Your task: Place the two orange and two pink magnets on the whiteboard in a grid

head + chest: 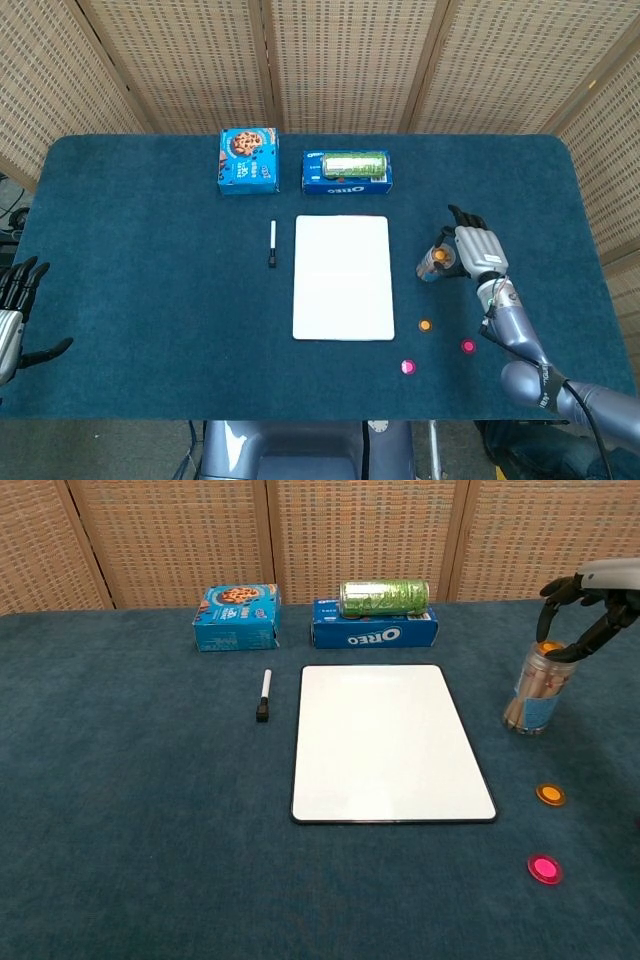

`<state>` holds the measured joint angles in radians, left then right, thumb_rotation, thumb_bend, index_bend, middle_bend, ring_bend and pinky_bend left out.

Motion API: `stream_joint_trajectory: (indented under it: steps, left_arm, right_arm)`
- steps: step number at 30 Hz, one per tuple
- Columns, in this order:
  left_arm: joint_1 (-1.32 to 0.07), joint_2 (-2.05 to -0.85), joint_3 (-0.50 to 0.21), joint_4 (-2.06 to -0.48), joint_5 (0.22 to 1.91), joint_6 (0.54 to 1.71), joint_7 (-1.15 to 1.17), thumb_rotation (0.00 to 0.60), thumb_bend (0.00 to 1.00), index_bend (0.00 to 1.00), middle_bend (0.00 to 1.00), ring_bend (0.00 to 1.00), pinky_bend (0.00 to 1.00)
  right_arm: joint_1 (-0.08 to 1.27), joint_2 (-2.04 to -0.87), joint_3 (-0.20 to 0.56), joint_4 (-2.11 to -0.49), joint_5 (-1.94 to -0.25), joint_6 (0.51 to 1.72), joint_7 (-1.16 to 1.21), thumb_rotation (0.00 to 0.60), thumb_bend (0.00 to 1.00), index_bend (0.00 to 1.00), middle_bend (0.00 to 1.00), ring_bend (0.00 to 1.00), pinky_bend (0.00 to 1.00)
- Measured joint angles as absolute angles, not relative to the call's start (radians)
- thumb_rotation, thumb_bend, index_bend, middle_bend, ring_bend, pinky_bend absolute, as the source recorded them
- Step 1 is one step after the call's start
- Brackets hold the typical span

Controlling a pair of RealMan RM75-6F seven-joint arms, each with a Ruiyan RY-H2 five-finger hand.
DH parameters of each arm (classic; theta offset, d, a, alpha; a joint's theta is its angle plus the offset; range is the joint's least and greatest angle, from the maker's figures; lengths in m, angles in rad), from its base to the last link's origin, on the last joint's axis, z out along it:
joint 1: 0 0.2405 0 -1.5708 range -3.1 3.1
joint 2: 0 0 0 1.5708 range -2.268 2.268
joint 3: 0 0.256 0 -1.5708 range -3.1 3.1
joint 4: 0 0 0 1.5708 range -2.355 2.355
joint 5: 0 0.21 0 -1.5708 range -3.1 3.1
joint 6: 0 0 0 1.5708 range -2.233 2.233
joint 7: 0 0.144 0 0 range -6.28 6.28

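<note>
The whiteboard [342,277] [388,742] lies flat mid-table with nothing on it. To its right, one orange magnet [425,325] [550,794] and two pink magnets [407,367] [468,346] rest on the cloth; the chest view shows only one pink magnet [544,868]. A second orange magnet [437,256] [549,646] sits on top of a clear jar [432,266] [536,695]. My right hand [474,248] [585,605] hovers over the jar top, fingers spread and curved around the orange piece. My left hand [12,310] hovers open at the table's left edge.
A black marker [272,244] [264,696] lies left of the whiteboard. Behind the board stand a blue cookie box [248,160] [236,617] and an Oreo box [346,172] [373,635] with a green can lying on it. Wicker screens close the back.
</note>
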<state>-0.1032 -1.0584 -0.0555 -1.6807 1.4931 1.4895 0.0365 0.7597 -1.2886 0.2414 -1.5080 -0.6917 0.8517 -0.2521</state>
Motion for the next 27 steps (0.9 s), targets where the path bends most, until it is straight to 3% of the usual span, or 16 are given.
stream_joint_trajectory:
  steps: [17, 27]
  left_arm:
    - [-0.104, -1.052, -0.058, -1.681, 1.485, 1.485, 0.022, 0.600, 0.00, 0.00, 0.00, 0.00, 0.00]
    - [-0.114, -1.061, -0.062, -1.668, 1.478, 1.467, 0.028, 0.600, 0.00, 0.00, 0.00, 0.00, 0.00]
  right_arm:
    - [0.778, -1.283, 0.258, -1.548, -0.699, 0.881, -0.256, 0.600, 0.36, 0.50, 0.00, 0.00, 0.00]
    - [0.928, -1.358, 0.290, -1.565, -0.608, 0.898, -0.428, 0.600, 0.36, 0.50, 0.00, 0.00, 0.00]
